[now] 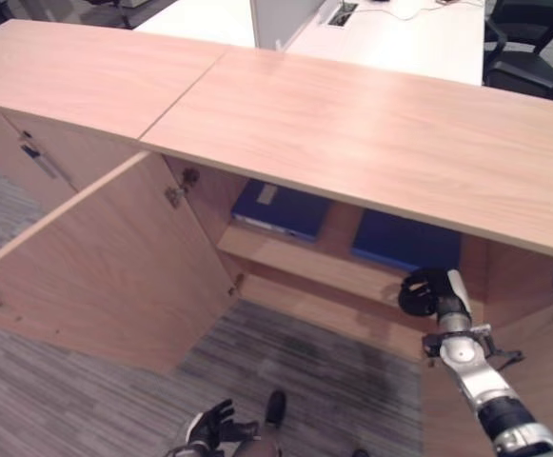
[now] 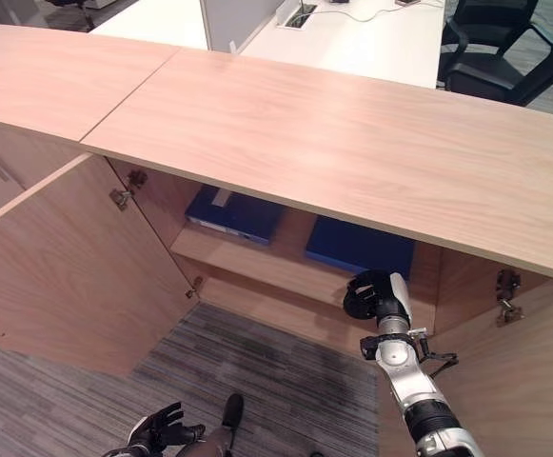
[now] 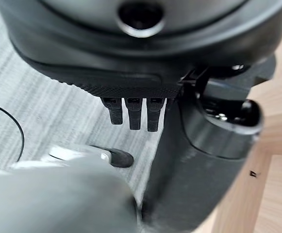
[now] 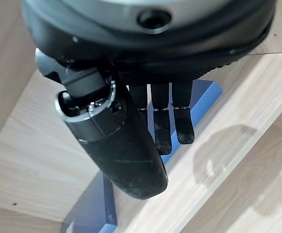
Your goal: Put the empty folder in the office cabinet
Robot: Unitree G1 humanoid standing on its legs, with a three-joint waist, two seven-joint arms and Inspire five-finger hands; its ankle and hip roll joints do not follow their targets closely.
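Two blue folders lie flat on the shelf point(image 1: 295, 259) inside the open wooden cabinet: one to the left point(image 1: 281, 209) and one to the right point(image 1: 404, 243). My right hand point(image 1: 428, 293) hovers just in front of the shelf's edge, below the right folder point(image 4: 206, 94). Its fingers point(image 4: 162, 131) are curled closed and nothing is in them; a gap separates them from the folder. My left hand point(image 1: 211, 424) is low near the floor in front of the cabinet, with relaxed fingers point(image 3: 133, 114) and nothing in it.
The cabinet's left door point(image 1: 95, 267) swings far out over the grey carpet point(image 1: 333, 371). Its right door point(image 2: 504, 381) stands open beside my right arm. The long wooden top point(image 1: 352, 124) overhangs the shelf. A white desk point(image 1: 400, 38) and black chairs point(image 1: 533, 48) stand behind.
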